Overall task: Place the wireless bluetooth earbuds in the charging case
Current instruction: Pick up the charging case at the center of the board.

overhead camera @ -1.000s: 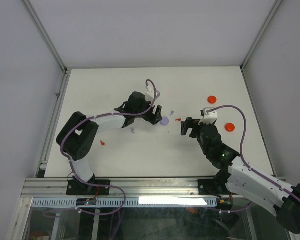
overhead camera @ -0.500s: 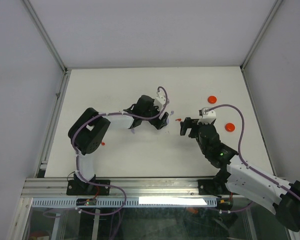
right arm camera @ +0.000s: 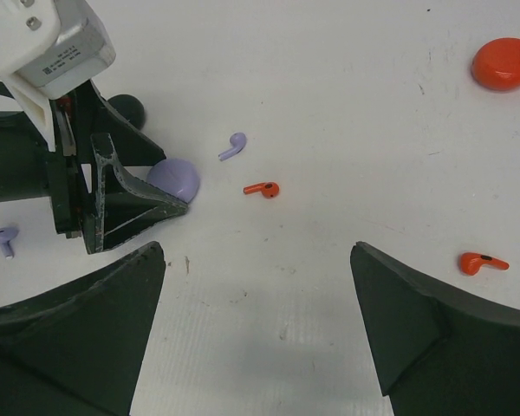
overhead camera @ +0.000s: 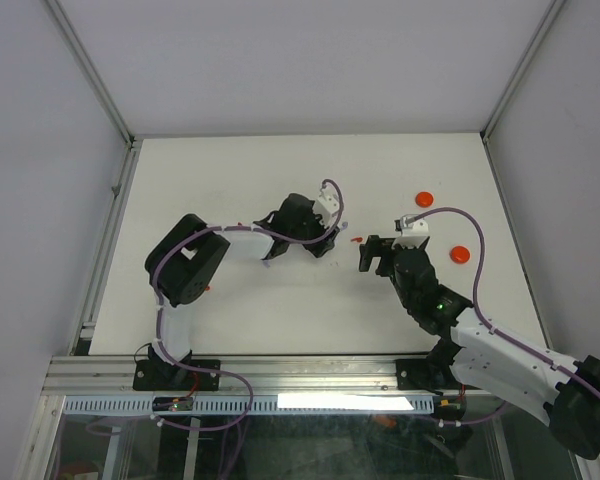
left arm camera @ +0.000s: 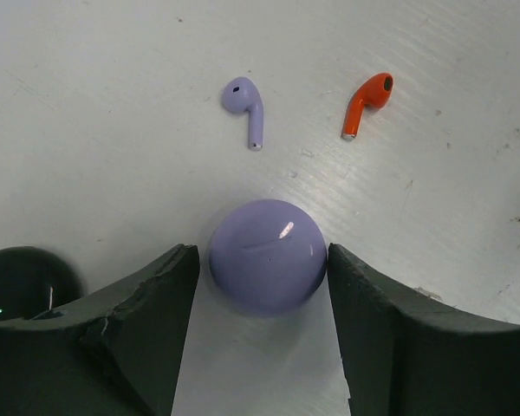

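While the left gripper point(left arm camera: 264, 286) stands spread around the lavender case point(left arm camera: 268, 256), its two dark fingers point(left arm camera: 143, 295) sit just beside the rounded shell on either side; whether they already touch it I cannot tell. The case looks closed, a smooth glossy dome, and that is the first risk: if the fingers squeeze above its widest part, the slippery dome may squirt out forward, toward the earbuds.

Just beyond the case lies a lavender earbud point(left arm camera: 244, 108), and beside that, further right, a red earbud point(left arm camera: 367, 104); both are near enough that a skidding case could knock them away. A dark rounded thing point(left arm camera: 22, 277) sits at the case's left, close to the left finger, and could be bumped as the fingers close.

The right gripper point(right arm camera: 260, 321) hovers with its fingers wide apart and nothing between them, on the far side of the earbuds from the case. Another lavender earbud point(right arm camera: 6, 237) lies behind the left gripper, a second red earbud point(right arm camera: 481, 261) and a red disc point(right arm camera: 504, 62) well away from the case.
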